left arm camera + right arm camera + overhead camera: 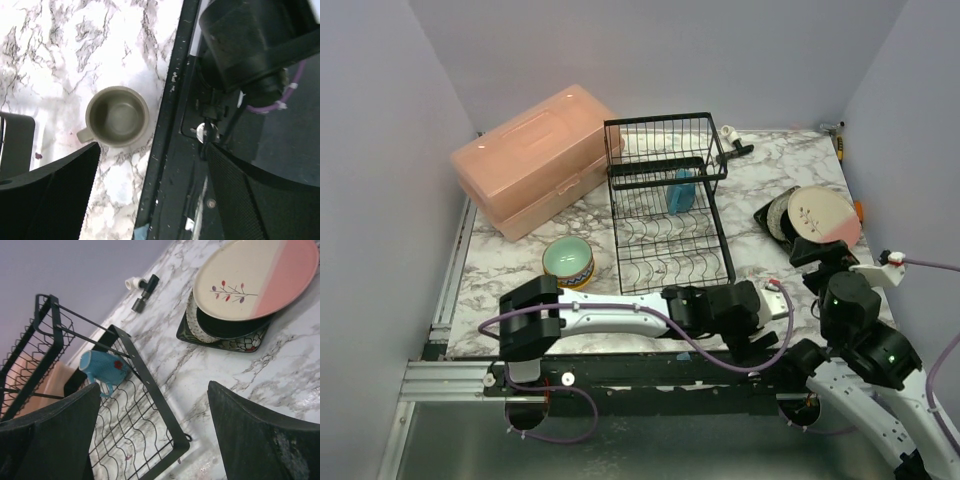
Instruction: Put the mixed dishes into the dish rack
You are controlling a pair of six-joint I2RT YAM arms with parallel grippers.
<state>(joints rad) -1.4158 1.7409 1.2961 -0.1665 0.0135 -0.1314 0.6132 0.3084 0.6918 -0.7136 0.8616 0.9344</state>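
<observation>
The black wire dish rack (665,205) stands mid-table with a blue mug (682,190) lying in it; both show in the right wrist view, rack (142,390) and mug (102,367). An olive mug (117,116) stands upright on the marble by the table's near edge. My left gripper (152,195) is open and empty just short of it. A pink-cream plate (255,277) tops a stack with a dark plate (225,326) at the right. My right gripper (152,435) is open and empty, near that stack (817,215). A mint green bowl (568,260) sits left of the rack.
A salmon-pink plastic box (535,158) stands at the back left. A small white-and-black object (732,140) lies behind the rack. My left arm (620,318) stretches along the near edge. The black table frame (175,165) runs beside the olive mug.
</observation>
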